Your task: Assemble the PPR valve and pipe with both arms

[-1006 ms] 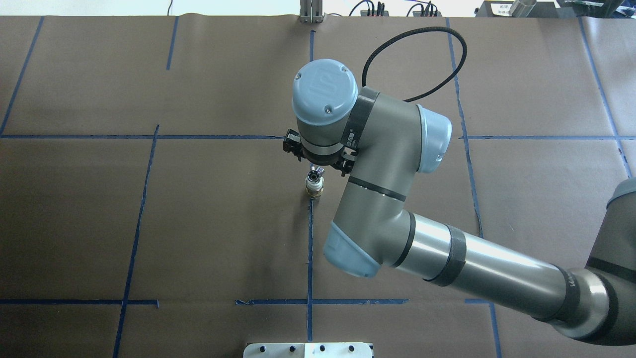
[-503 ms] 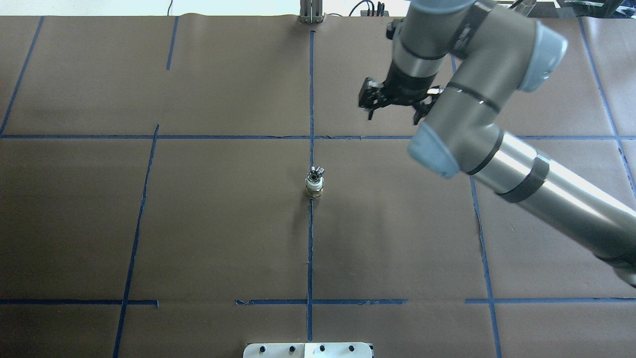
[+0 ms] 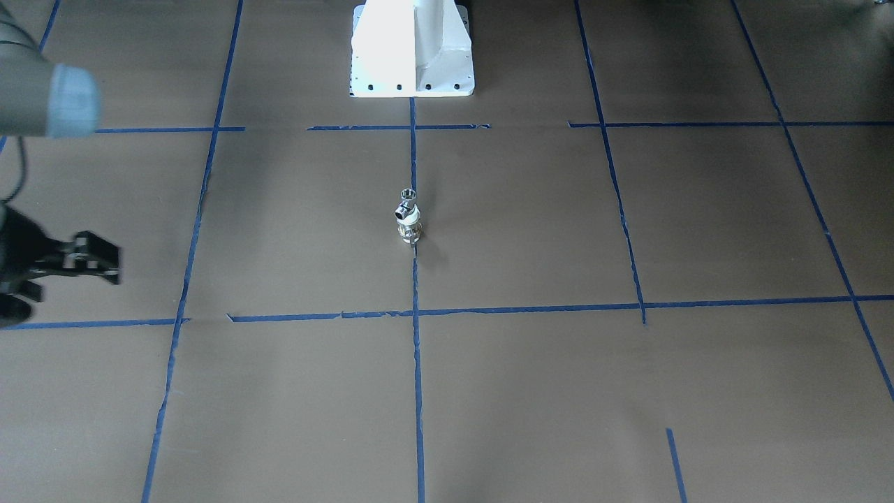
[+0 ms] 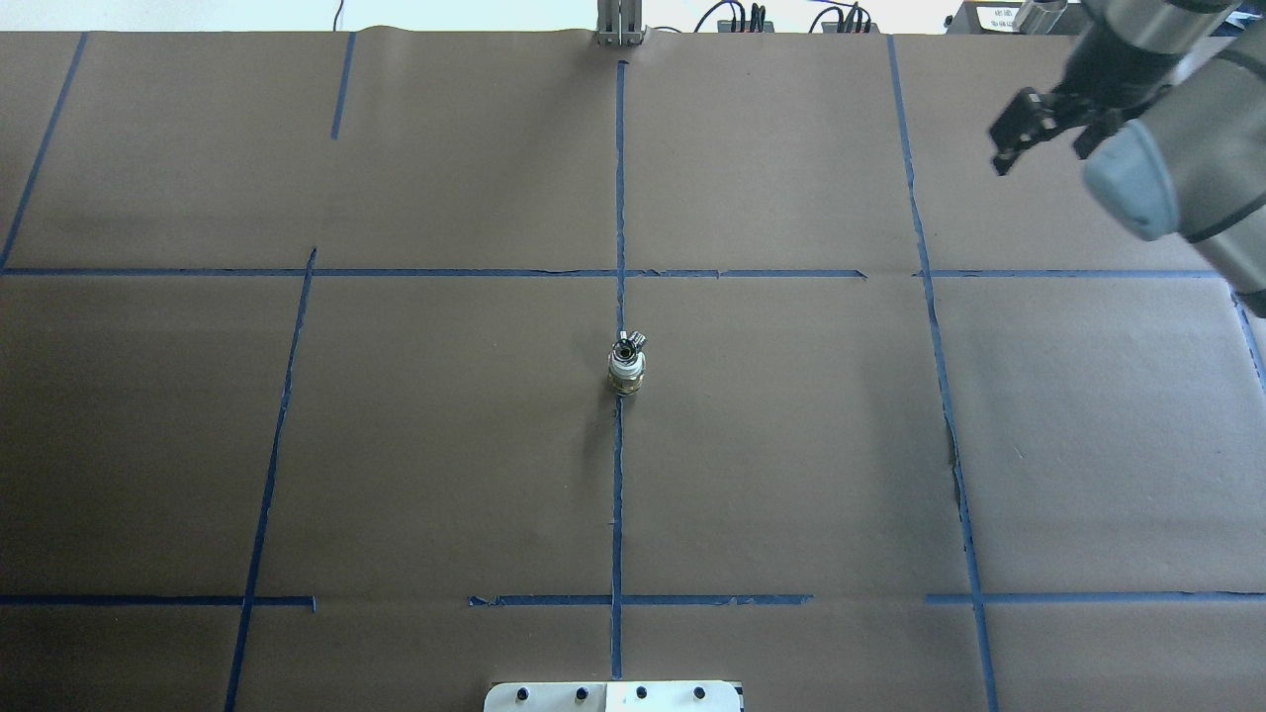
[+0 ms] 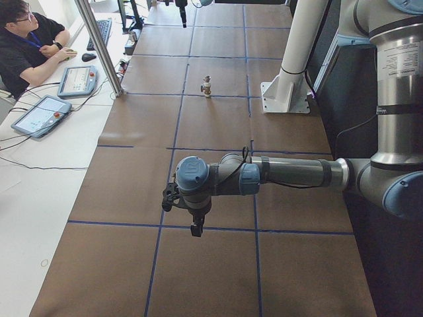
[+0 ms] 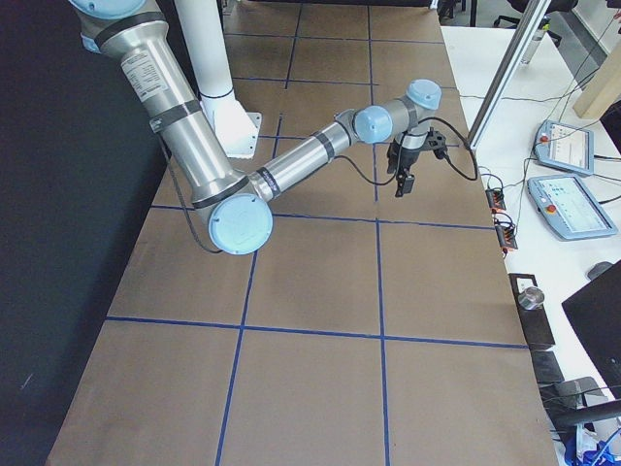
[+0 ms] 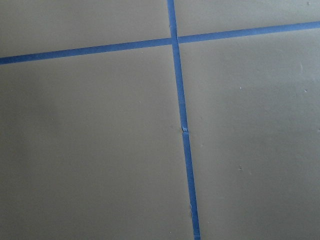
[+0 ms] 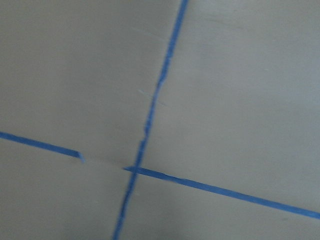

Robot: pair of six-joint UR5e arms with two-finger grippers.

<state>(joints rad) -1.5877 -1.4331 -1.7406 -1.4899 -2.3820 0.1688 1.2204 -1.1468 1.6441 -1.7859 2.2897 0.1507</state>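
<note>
Two parts stand stacked at the middle of the desk (image 4: 396,445): pipe (image 4: 628,346) atop PPR valve (image 4: 626,376). Right claw (image 4: 1039,148) is spread and empty near the far right corner. The left claw is open and empty.

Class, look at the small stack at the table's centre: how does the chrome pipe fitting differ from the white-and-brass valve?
Colour: the pipe is all shiny chrome, while the PPR valve is white with a brass-coloured band.
Position: the pipe sits on top, and the valve stands beneath it on the table.
Build: the pipe looks slimmer than the valve.
Both stand upright, stacked on the blue tape line.
</note>
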